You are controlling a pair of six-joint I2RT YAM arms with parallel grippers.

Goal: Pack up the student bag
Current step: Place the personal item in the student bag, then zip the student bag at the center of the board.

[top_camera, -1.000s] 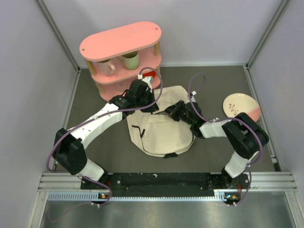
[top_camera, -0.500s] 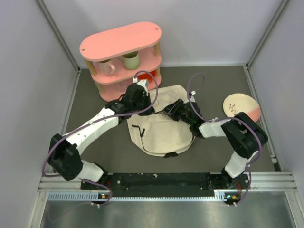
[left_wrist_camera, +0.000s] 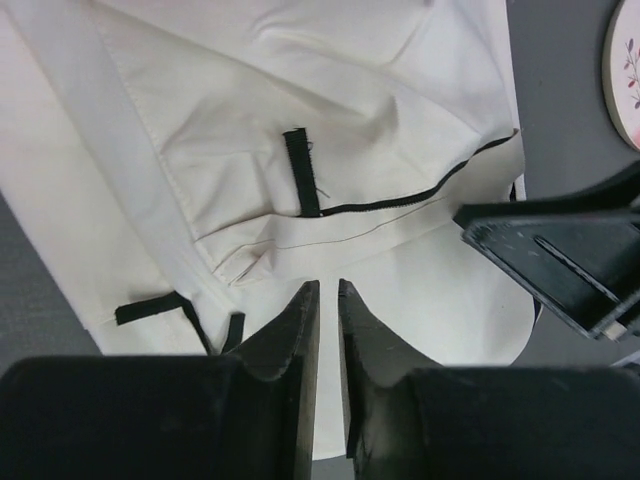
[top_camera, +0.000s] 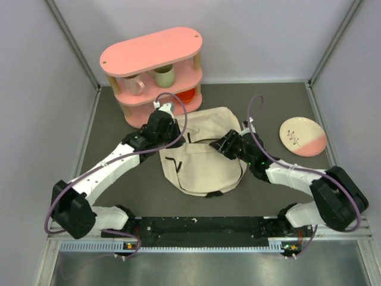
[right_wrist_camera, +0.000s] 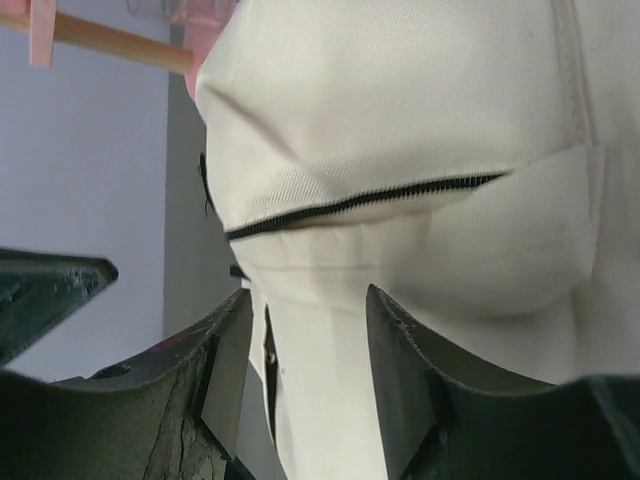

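Overhead view: student bag point(top_camera: 205, 164) lies flat on the grey surface point(top_camera: 119, 179), between the two arms. Left tool point(top_camera: 180, 140) sits over the bag's upper left edge; right tool point(top_camera: 224, 143) sits over its upper right edge, the two facing each other across the bag's top. Jaw state of neither tool can be read from this view. Pink shelf point(top_camera: 152, 53) stands just behind the left tool, holding a mug point(top_camera: 134, 84) and a green cup point(top_camera: 165, 76). Pink-and-cream plate point(top_camera: 302, 136) lies well to the outer side of the right tool, apart from the bag. Left wrist view: left tool point(left_wrist_camera: 322, 287) shows its jaws nearly together, with a narrow slit between them and nothing seen gripped. Cream bag fabric point(left_wrist_camera: 300, 80) fills the area ahead of and beneath the tips, with a dark zipper point(left_wrist_camera: 400, 200) running ahead of them. Right tool point(left_wrist_camera: 560, 250) appears ahead, off to one side. Right wrist view: right tool point(right_wrist_camera: 310, 300) has its jaws apart, with a fold of the bag point(right_wrist_camera: 400, 100) between them but not clamped. The zipper point(right_wrist_camera: 360, 203) crosses just beyond the tips.
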